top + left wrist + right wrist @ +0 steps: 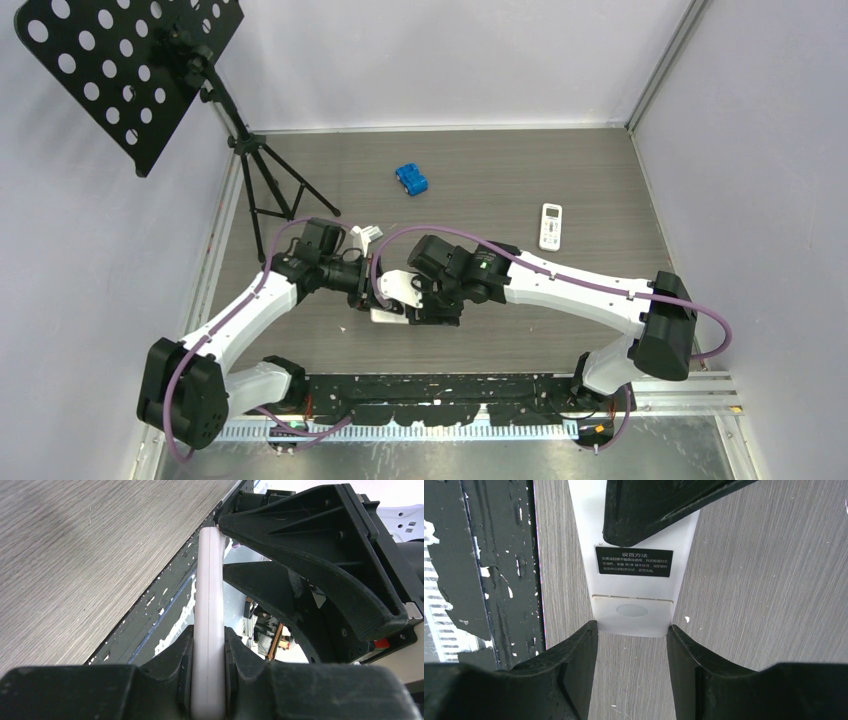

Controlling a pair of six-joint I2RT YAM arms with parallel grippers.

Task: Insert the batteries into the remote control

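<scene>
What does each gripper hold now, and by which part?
The left gripper clamps the white remote by its flat faces. The right gripper straddles its battery-cover end; grip uncertain.

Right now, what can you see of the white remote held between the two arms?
The white remote is a thin, smooth plastic slab, back side showing: a black label with white Chinese print, and below it a battery cover, in place, with an oval thumb mark. The left gripper clamps its flat faces. The right gripper straddles the cover end, fingertips at its corners; whether they grip is unclear.
</scene>
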